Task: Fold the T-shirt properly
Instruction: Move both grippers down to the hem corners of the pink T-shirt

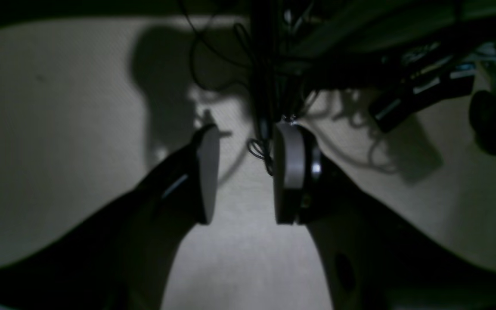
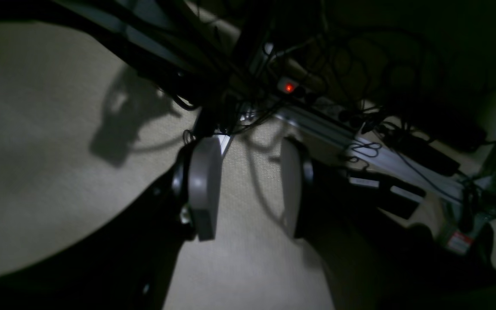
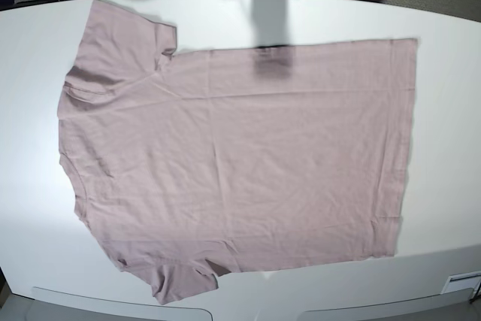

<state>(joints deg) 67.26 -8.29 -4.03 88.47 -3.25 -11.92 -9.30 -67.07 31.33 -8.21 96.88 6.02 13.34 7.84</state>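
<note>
Folding is not yet starting: the plain mauve-pink thin-fabric T-shirt (image 3: 233,159) is lying spread flat across the white tabletop (image 3: 443,43), unfolded, while left claw (image 1: 246,176) and right claw (image 2: 250,189) are hanging agape, gripping nothing.

We see a white table (image 3: 451,110) with the mauve-pink T-shirt (image 3: 240,155) spread flat on it, neither gripper near it.

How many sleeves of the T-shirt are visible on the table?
2. One sleeve lies at the top left of the T-shirt, the other sleeve at the bottom left, near the table edge.
</note>
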